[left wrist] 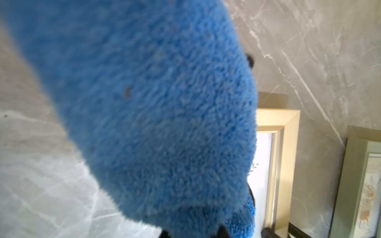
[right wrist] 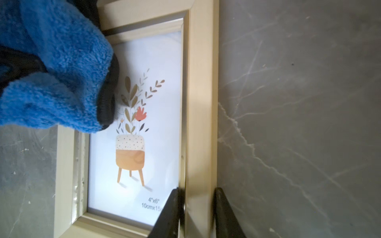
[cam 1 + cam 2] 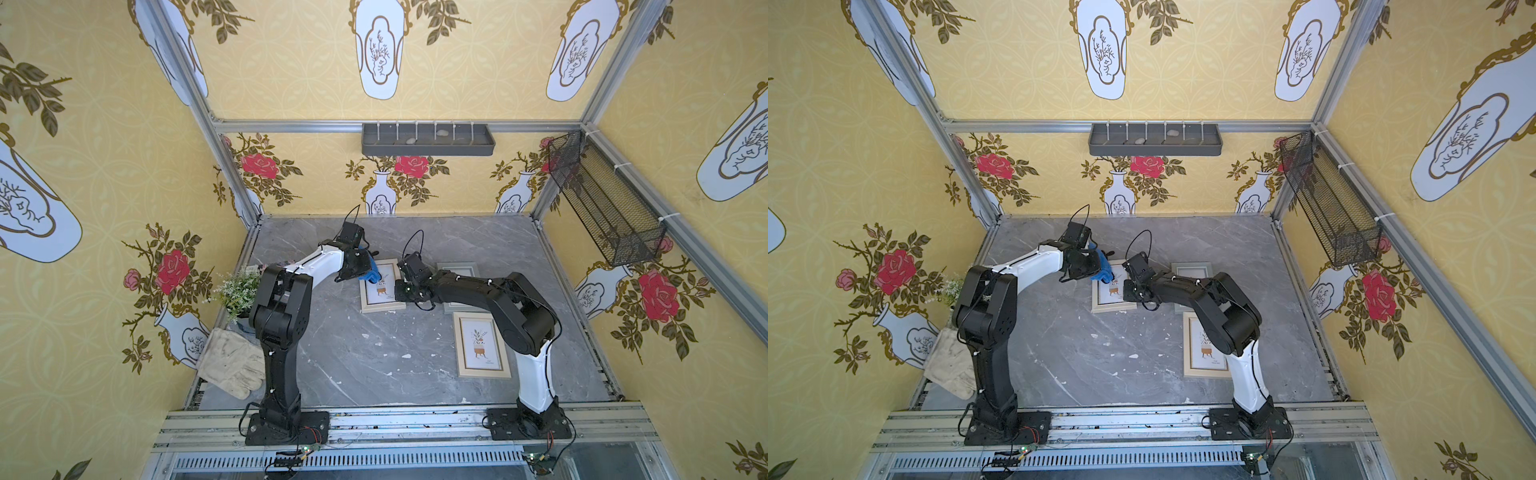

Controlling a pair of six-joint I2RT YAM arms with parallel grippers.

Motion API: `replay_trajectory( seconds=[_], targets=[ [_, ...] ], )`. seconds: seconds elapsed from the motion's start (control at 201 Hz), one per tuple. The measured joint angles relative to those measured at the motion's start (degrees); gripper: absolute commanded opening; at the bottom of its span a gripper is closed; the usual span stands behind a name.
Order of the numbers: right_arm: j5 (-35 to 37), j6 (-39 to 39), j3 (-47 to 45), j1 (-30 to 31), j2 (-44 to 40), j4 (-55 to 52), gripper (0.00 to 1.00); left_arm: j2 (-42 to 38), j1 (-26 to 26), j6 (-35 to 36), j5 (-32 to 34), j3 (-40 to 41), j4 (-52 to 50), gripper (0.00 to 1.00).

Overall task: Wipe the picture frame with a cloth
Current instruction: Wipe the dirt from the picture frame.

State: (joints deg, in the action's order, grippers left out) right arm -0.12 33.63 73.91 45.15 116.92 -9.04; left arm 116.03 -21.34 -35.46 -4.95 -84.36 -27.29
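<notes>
The picture frame [image 3: 382,301] [image 3: 1113,305], cream-gold with a potted-plant print, lies flat mid-table. My right gripper [image 2: 198,191] [image 3: 402,291] is shut on its side rail [image 2: 203,103], one finger on the glass side and one on the outer side. The bright-blue plush cloth [image 3: 372,275] [image 3: 1105,272] [image 2: 57,82] hangs bunched from my left gripper [image 3: 360,266] [image 1: 193,233], which is shut on it. The cloth [image 1: 154,103] rests on the frame's far corner and leaves the printed plant uncovered; a black piece at its edge is over the glass. It fills most of the left wrist view.
A grey-green frame [image 3: 457,268] lies right of the held one, partly under the right arm. Another gold frame [image 3: 482,345] sits nearer the front right. An off-white glove [image 3: 230,361] and small potted plant [image 3: 239,291] stand by the left wall.
</notes>
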Motion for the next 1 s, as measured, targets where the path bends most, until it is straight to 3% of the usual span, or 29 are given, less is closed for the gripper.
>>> replay_trajectory(
  seconds=[0.1,0.269,0.363,0.503,0.757,0.851,0.996],
  targets=[
    [0.33,0.20,-0.11,-0.02,-0.04,0.00,0.18,-2.78,-1.64,0.52,0.52,3.96,-0.13,0.00],
    [0.28,0.17,0.09,-0.09,0.00,-0.20,0.18,-11.65,-7.87,-1.07,-0.31,18.08,0.81,0.00],
    [0.11,-0.26,0.28,-0.15,0.09,-0.61,0.18,-14.08,-8.35,-2.36,-0.81,22.21,3.96,0.00],
    [0.00,-0.31,0.59,-0.17,0.28,-0.90,0.18,-11.54,-6.80,-2.47,-1.53,19.08,3.56,0.00],
    [0.28,-0.26,0.79,0.00,0.28,-1.09,0.18,0.33,-0.94,1.11,-0.28,2.69,2.78,0.00],
    [0.35,-0.24,0.83,0.02,0.28,-1.09,0.18,-1.20,-1.60,1.60,0.02,4.68,2.78,0.00],
    [0.37,-0.24,1.09,0.04,0.37,-1.42,0.18,-9.51,-5.86,0.66,0.66,16.20,3.48,0.00]
  ],
)
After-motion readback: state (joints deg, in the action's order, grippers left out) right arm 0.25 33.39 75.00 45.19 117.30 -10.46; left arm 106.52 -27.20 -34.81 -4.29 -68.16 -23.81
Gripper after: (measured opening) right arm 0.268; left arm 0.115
